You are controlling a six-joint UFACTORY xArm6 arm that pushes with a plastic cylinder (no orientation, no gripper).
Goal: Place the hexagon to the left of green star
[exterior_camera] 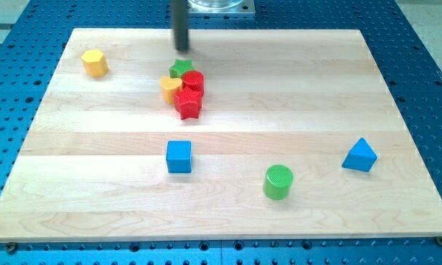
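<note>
A yellow hexagon (94, 62) lies near the board's upper left corner, apart from the other blocks. A green star (180, 68) sits at the top of a tight cluster in the upper middle. My tip (181, 50) is just above the green star, close to its top edge; I cannot tell whether they touch. The hexagon is far to the left of my tip.
Packed against the green star are a red cylinder (194, 81), a yellow block (171, 88) of unclear shape and a red star (188, 104). A blue cube (179, 156), a green cylinder (278, 182) and a blue triangle (359, 155) lie lower on the wooden board (74, 177).
</note>
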